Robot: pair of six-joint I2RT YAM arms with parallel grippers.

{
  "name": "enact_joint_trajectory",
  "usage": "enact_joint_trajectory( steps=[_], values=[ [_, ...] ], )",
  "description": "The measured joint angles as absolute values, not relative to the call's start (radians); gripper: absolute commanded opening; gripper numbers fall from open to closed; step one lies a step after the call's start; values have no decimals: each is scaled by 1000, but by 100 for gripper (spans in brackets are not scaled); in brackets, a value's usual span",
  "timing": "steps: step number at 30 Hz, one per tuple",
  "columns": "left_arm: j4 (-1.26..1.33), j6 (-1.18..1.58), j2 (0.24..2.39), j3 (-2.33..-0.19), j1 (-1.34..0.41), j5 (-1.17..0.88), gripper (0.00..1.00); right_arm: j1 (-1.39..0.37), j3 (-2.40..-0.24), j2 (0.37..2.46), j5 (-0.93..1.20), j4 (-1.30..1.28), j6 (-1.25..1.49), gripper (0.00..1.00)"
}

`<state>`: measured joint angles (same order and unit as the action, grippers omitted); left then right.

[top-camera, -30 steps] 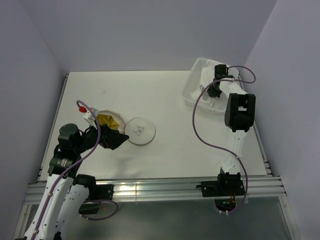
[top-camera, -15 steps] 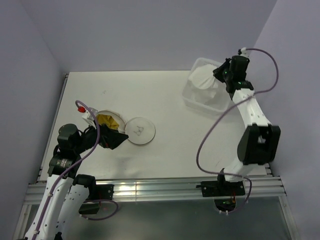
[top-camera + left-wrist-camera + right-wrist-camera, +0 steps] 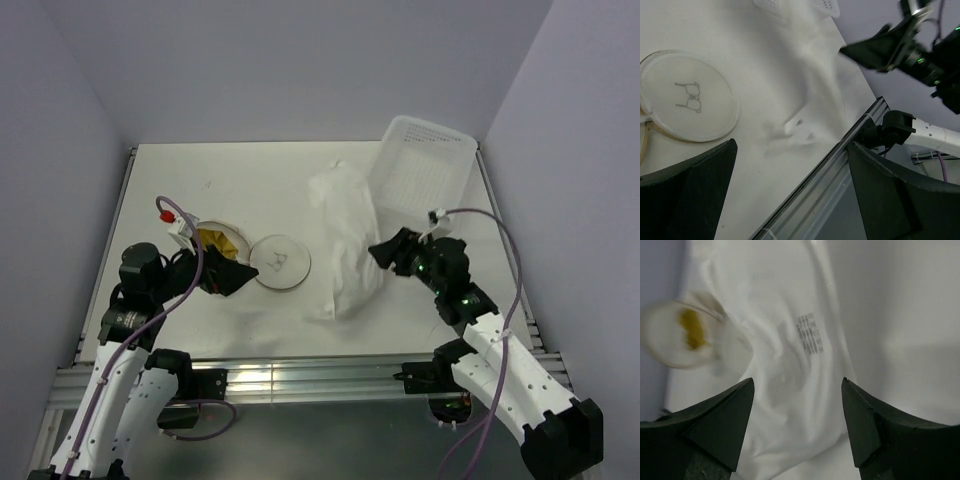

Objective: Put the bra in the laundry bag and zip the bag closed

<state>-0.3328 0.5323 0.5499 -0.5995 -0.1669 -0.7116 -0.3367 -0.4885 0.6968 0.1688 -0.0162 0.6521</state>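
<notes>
The bra (image 3: 345,245) is a long piece of white fabric, blurred, stretching across the table middle from near the tray toward the front edge. My right gripper (image 3: 385,258) stands open just right of it, and in its wrist view the bra (image 3: 785,365) lies beyond the spread jaws (image 3: 797,425), touching neither. The laundry bag (image 3: 280,262) lies left of the bra, its round mesh face with the black spectacles mark up. Its other half (image 3: 215,243) shows something yellow inside. My left gripper (image 3: 238,278) is open at the bag's near edge, holding nothing.
A white plastic tray (image 3: 425,125) sits tilted at the back right corner. Grey walls close in the table on three sides. An aluminium rail (image 3: 320,375) runs along the near edge by the arm bases.
My right arm swung from the tray at the back right to the table middle, pulling the bra out with it. Its jaws went from shut to open. The left arm stayed put.
</notes>
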Motion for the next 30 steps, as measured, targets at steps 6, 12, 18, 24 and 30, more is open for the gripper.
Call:
enact_joint_trajectory(
  steps=[6,12,18,24,30],
  values=[
    [-258,582,603,-591,-177,-719,99,-356,-284,537,103,-321,689,82],
    [-189,637,751,-596,-402,-566,99,-356,-341,450,51,-314,680,74],
    [-107,697,976,-626,-630,-229,88,-361,-307,511,80,-231,682,63],
    [-9,725,1308,-709,-665,13,71,-381,-255,514,118,-178,683,59],
    [43,728,1493,-794,-664,99,63,-396,-240,471,177,-139,691,59]
  ],
)
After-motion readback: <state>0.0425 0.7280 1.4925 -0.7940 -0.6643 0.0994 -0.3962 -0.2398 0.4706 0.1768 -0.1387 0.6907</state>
